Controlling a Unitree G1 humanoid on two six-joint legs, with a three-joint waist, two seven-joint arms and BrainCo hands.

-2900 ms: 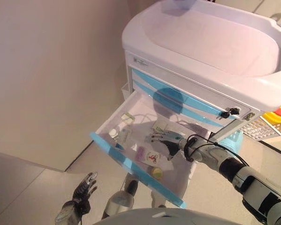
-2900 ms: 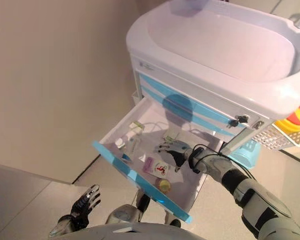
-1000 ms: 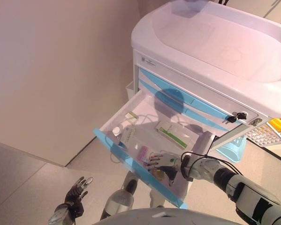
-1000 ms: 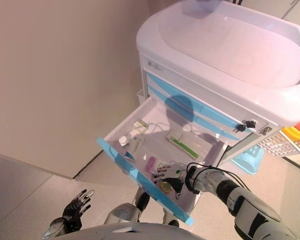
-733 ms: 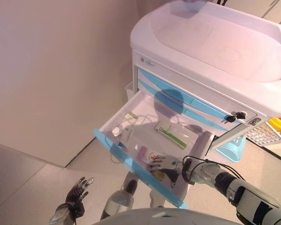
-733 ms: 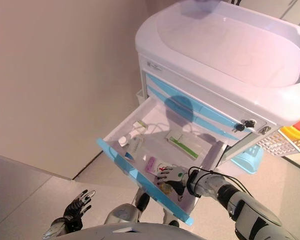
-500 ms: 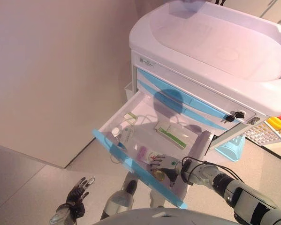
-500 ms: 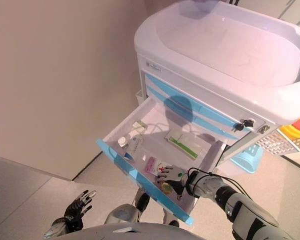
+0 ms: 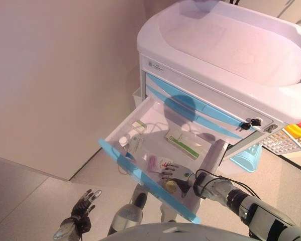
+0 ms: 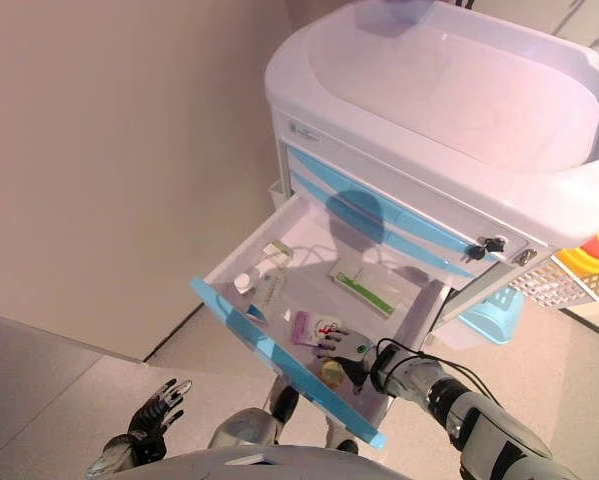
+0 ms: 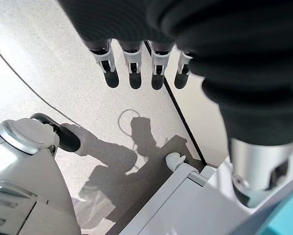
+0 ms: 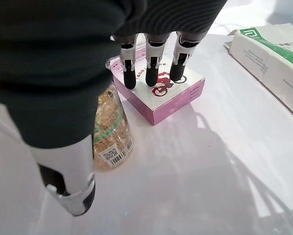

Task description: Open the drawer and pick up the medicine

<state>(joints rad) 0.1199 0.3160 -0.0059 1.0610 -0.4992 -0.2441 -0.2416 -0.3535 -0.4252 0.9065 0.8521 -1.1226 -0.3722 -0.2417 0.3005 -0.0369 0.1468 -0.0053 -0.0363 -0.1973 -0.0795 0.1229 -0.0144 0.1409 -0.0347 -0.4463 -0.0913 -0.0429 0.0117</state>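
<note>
My right robot hand (image 12: 151, 58) hovers with fingers straight and spread inside the open drawer (image 9: 140, 118) of the medical cart (image 9: 225, 45), fingertips (image 12: 130, 78) over a pink-and-white medicine box (image 12: 173, 95). A small clear bottle (image 12: 109, 129) of yellow pills lies at 9 o'clock of the box, partly hidden behind my thumb. A green-and-white carton (image 12: 271, 61), cut off by the frame, sits at 2 o'clock. My left robot hand (image 9: 82, 213) hangs relaxed and empty above the floor (image 11: 33, 73).
</note>
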